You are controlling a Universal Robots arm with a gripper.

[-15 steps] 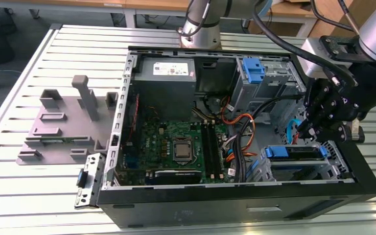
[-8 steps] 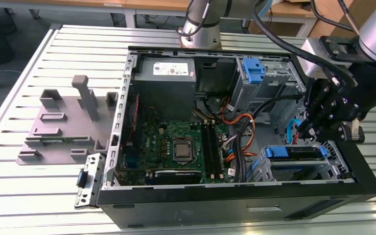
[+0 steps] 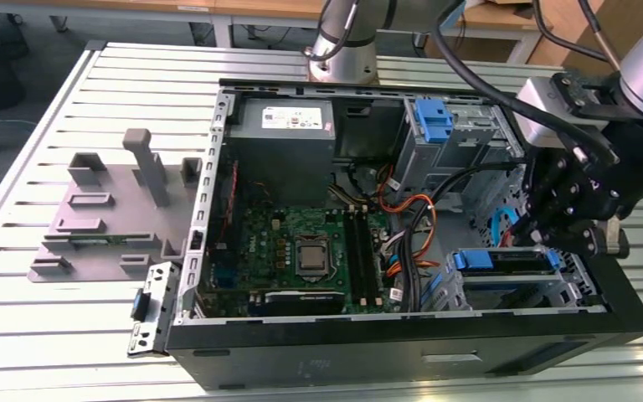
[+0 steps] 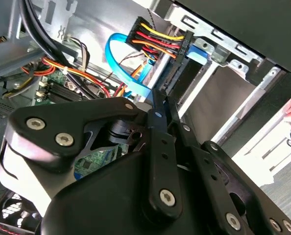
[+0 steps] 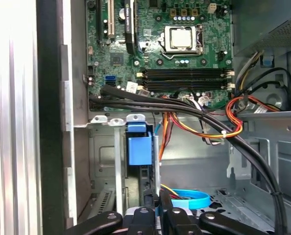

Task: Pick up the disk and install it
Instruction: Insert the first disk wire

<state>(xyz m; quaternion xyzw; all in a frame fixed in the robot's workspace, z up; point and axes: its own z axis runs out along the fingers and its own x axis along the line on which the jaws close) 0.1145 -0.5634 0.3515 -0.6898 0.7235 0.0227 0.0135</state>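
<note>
**Black hand down in the drive bay, disk sitting in its slot**

Black hand (image 3: pixel 542 236) is low in the front corner of the open PC case (image 3: pixel 411 343), fingers drawn together w/ hardly a gap. Nothing visibly pinched between them, so I'd call it closed on air. In the first wrist view the fingertips (image 5: pixel 169 215) sit right at the near end of the disk (image 5: pixel 138 147), close enough that I can't say whether they touch.

Disk itself stands edge-up in the lower bay; from the room side you see its blue carrier (image 3: pixel 506 260) across the top of the cage. Blue flat cable (image 3: pixel 504 219) curls just beside the hand, and a bundle of red/yellow/orange wires (image 5: pixel 219 128) crosses nearby.

Handling, my guess: dense for its size, totally stiff, metal faces smooth, so a light pinch could slip. Doesn't like knocks, esp. on the connector end. Plastic carrier will flex a bit. Best hold looks like the carrier's long edges or its end tab, not the label face.

Further out: mobo (image 3: pixel 299 251) in the middle, grey PSU box (image 3: pixel 285 121) at the back, a bare blue bracket (image 3: pixel 431 121) in the upper bay. Outside the case, a grey fixture (image 3: pixel 98 218) on the slatted metal surface (image 3: pixel 54 335).
</note>
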